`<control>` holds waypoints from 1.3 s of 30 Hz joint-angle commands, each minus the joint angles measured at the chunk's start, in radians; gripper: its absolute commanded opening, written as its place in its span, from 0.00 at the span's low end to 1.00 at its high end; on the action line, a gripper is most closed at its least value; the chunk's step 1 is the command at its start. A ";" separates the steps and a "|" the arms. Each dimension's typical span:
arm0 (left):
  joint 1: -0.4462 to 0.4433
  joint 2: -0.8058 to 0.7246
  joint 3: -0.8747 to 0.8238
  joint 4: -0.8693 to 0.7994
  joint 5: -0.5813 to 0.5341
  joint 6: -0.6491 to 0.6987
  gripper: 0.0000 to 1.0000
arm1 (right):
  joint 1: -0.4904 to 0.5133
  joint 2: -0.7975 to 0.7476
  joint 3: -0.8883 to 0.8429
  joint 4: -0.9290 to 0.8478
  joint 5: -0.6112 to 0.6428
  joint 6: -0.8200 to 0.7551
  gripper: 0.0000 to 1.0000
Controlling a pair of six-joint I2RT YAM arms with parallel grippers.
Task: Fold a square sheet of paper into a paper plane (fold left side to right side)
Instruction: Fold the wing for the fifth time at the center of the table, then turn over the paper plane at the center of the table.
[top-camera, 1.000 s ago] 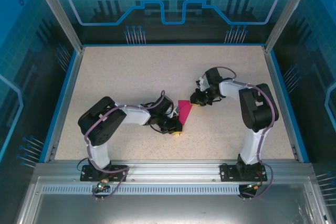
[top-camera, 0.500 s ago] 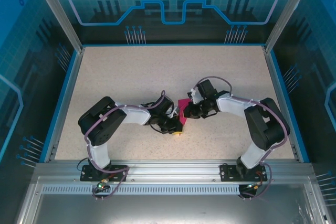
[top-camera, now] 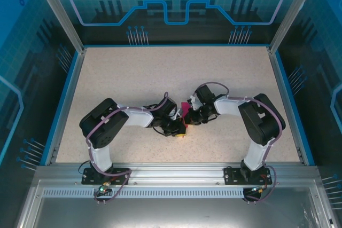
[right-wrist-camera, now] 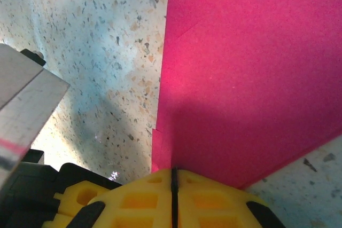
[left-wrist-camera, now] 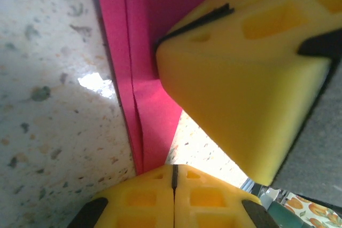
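counting now: one thin magenta-pink sheet of paper point(right-wrist-camera: 240, 68), just the one. two white-and-black jointed robot arms, there's the left arm point(top-camera: 128, 117) and there's the right arm point(top-camera: 251, 113). two grippers, the left gripper point(left-wrist-camera: 173, 174) and the right gripper point(right-wrist-camera: 173, 177), each with two moulded yellow fingers point(right-wrist-camera: 139, 201), so four in all. one speckled beige table point(top-camera: 133, 73).

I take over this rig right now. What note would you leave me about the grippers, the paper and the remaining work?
Left gripper: shut, tip at a corner of the square sheet of paper.
Right gripper: shut, tip at the paper's edge.
The paper lies on the table between both grippers, already layered.
Done: a fold is laid.
Left: probably press the crease, then the other plane folds.
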 commanded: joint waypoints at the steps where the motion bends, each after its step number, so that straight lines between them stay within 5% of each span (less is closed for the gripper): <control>1: -0.027 0.044 -0.034 -0.147 -0.048 0.005 0.06 | -0.024 0.061 0.028 -0.034 0.066 -0.056 0.09; 19: -0.028 0.018 -0.055 -0.116 -0.049 -0.003 0.06 | -0.234 0.162 0.282 -0.113 0.052 -0.141 0.11; 24: -0.028 -0.051 -0.015 -0.114 -0.043 0.008 0.16 | -0.240 0.063 0.273 -0.140 0.078 -0.138 0.14; 31: -0.026 -0.237 0.059 -0.183 -0.121 0.085 0.43 | -0.215 -0.163 0.158 -0.169 0.175 -0.067 0.39; 39: -0.021 -0.491 0.021 -0.316 -0.431 0.132 0.62 | -0.019 -0.273 0.093 -0.229 0.343 0.092 0.64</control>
